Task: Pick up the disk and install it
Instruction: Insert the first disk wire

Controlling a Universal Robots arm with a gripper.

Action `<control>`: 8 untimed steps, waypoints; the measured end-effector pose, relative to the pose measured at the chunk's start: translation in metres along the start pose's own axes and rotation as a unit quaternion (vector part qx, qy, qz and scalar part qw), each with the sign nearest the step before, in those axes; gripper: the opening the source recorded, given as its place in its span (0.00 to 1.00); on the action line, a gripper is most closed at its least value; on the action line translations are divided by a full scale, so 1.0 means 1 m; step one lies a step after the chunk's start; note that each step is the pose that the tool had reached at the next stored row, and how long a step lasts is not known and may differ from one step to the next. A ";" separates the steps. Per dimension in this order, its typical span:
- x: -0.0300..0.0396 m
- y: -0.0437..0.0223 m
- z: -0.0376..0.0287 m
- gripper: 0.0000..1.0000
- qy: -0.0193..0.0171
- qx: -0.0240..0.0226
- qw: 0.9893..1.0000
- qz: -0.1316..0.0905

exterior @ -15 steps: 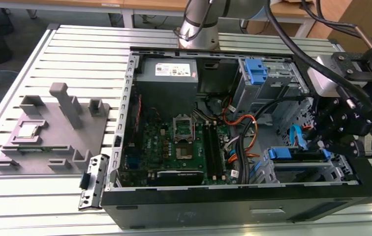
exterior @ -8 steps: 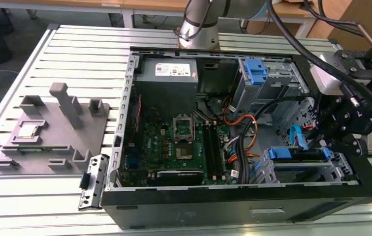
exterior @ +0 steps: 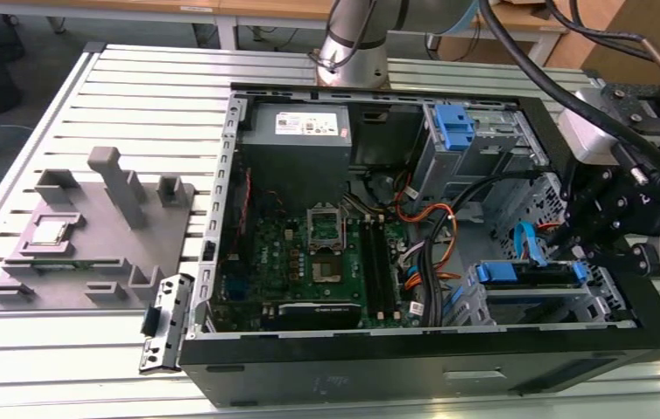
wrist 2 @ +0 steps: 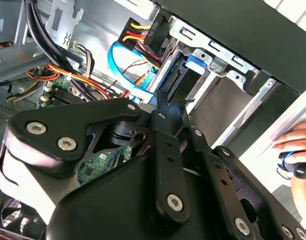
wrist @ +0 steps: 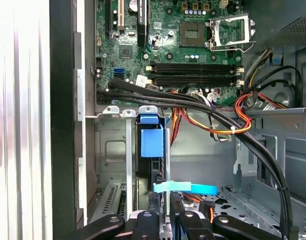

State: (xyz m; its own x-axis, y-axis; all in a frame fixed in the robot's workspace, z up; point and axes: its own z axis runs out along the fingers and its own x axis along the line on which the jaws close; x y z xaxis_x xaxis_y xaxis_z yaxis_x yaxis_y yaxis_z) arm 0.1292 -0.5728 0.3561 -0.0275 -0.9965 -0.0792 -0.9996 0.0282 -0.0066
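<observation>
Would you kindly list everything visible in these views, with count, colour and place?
table: one, silver, slatted, under everything
computer case: one, black, open, on the table
motherboard: one, green, inside the case
metal box: one, grey, far corner of the case
bare bracket: one, blue, upper drive cage
disk: one, blue bracket, standing in the lower drive cage
cables: several, black, orange, blue, across the case
fixture: one, grey, on the table at the exterior view's left
hand: one, a person's, outside the case
arm: one, silver, behind the case
gripper: one, black, at the disk
</observation>
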 end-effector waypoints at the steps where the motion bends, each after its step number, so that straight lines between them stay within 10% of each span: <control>1: 0.0000 -0.0002 0.0000 0.24 0.000 0.000 1.000 0.000; 8: 0.0000 -0.0004 -0.0008 0.24 0.000 0.000 1.000 0.000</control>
State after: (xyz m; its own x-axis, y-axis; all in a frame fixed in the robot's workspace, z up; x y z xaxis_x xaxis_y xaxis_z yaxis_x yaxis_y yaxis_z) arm 0.1296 -0.5729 0.3569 -0.0275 -0.9965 -0.0793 -0.9996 0.0281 -0.0066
